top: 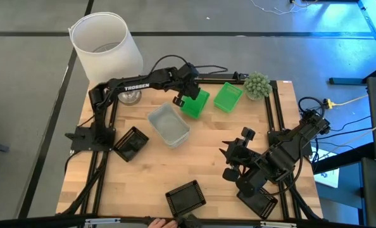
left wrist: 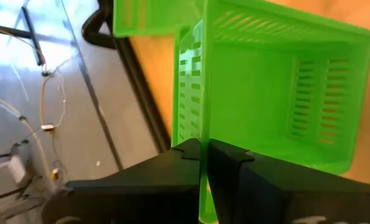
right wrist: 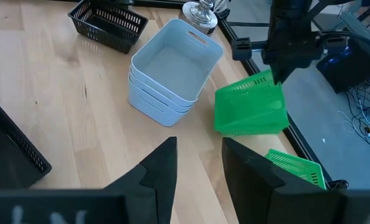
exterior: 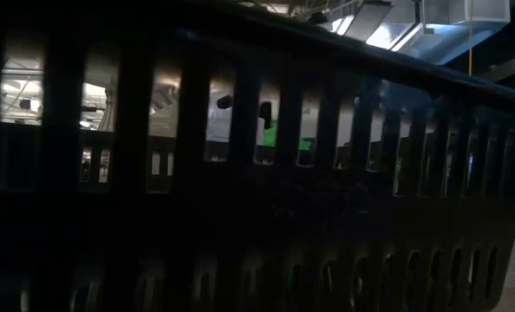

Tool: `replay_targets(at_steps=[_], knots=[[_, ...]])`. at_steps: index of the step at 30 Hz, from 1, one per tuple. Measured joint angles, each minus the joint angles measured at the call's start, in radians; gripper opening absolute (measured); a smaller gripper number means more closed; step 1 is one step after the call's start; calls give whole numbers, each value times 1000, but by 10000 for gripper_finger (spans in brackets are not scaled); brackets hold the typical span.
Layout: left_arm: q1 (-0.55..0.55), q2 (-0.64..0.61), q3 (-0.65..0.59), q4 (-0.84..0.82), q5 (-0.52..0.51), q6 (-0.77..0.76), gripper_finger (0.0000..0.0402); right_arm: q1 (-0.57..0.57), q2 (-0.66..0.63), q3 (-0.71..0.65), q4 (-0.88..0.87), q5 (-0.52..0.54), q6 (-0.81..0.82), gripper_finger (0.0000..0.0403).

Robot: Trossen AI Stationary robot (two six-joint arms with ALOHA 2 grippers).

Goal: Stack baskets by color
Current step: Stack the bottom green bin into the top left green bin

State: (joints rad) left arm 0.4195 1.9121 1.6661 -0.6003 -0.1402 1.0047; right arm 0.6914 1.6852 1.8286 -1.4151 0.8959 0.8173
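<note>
My left gripper (top: 180, 99) is shut on a bright green basket (top: 196, 104) near the table's far edge. This basket shows tilted in the right wrist view (right wrist: 250, 113). Another green basket (top: 228, 97) lies on the table just right of it. A nested stack of grey-white baskets (top: 169, 125) stands on the table in the middle. Black baskets rest at the left (top: 131, 144), at the near edge (top: 185, 197) and at the near right (top: 262, 202). My right gripper (right wrist: 197, 155) hovers open over the right half, with nothing between its fingers. My left gripper has one side wall of the green basket (left wrist: 202, 127) at its rim, pinched with one finger inside and one outside. The fingers (right wrist: 278, 70) come slanting down from the table's left. The basket hangs tilted below them. Whether its low edge (right wrist: 222, 127) touches the table, I cannot tell.
A white lampshade (top: 106, 43) stands beyond the far left corner and a small green ball-shaped plant (top: 257, 84) at the far right. A black basket wall (exterior: 257, 217) fills the low view. A person's hand (top: 156, 223) shows at the near edge.
</note>
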Motion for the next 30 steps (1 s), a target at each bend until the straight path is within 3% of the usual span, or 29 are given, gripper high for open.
replay_targets(at_steps=[11, 19, 24, 30], knots=[[-91, 0, 0, -33, 31, -69, 0, 0, 0, 0, 0, 0, -9, 127], [-165, -1, 1, -108, 123, -151, 0, 0, 0, 0, 1, 1, -10, 127], [-199, -1, 1, -79, 91, -166, 1, 0, 0, 0, 6, 1, -10, 127], [-227, -1, 1, 32, 46, -184, 29, 0, 0, 0, 11, 1, -9, 127]])
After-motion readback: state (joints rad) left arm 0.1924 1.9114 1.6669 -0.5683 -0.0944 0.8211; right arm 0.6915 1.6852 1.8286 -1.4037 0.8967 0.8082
